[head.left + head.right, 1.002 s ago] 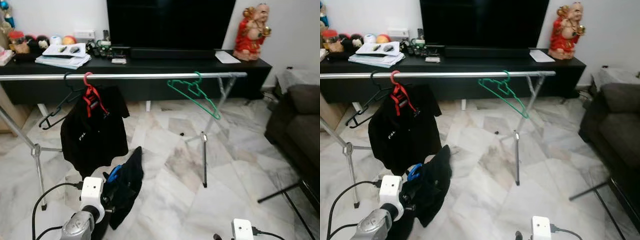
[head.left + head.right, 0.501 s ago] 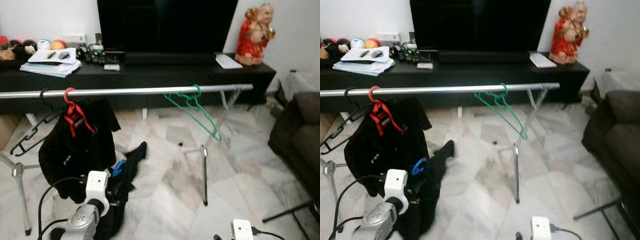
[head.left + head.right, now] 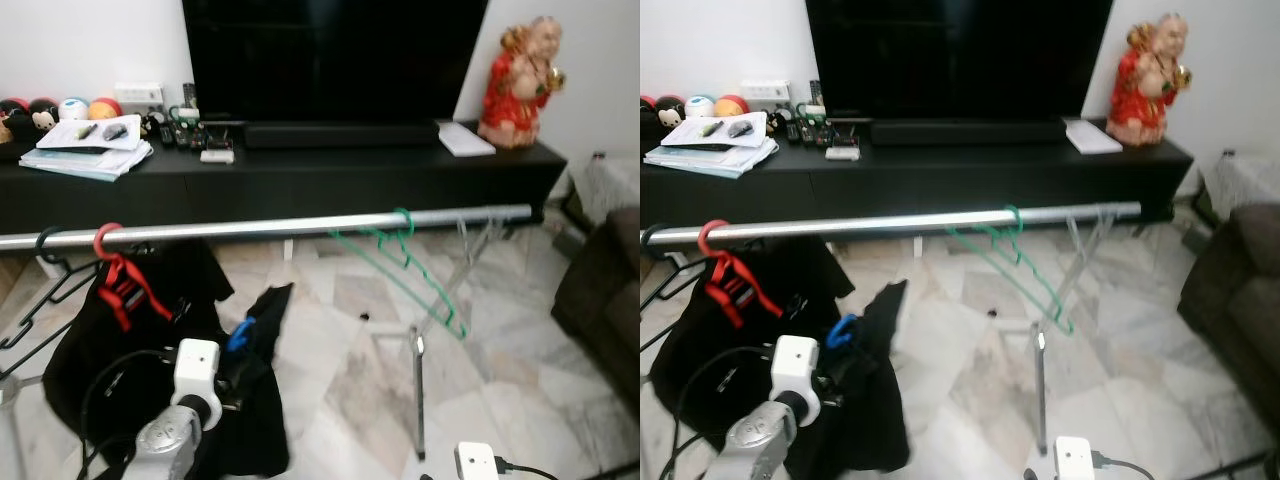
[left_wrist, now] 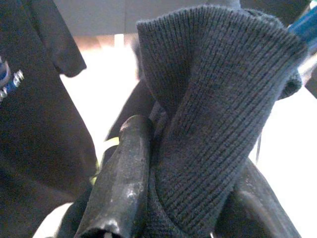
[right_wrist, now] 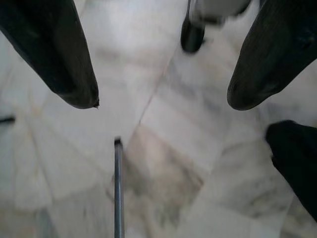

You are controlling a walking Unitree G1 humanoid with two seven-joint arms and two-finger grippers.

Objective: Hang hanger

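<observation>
A blue hanger [image 3: 238, 334] carries a dark knit garment [image 3: 256, 400] that droops towards the floor. My left gripper [image 4: 188, 198] is shut on that garment, the knit bunched between its black fingers [image 4: 121, 183], low at the left and below the rail. The silver rail [image 3: 300, 226] runs across in front of me. On it hang an empty green hanger [image 3: 400, 262], a red hanger [image 3: 116, 282] with a black shirt [image 3: 90, 350] and a black hanger [image 3: 30, 300]. My right gripper [image 5: 163, 101] hangs open over the marble floor.
The rail's right leg [image 3: 418, 390] stands on the marble floor ahead of me. Behind the rail is a black TV bench [image 3: 300, 170] with a TV, papers and a red figurine [image 3: 520, 75]. A dark sofa [image 3: 605, 290] is at the right.
The camera has come closer to the rail, which now sits lower and larger in the picture. My left gripper still holds the garment with the blue hanger, now nearer to the rail.
</observation>
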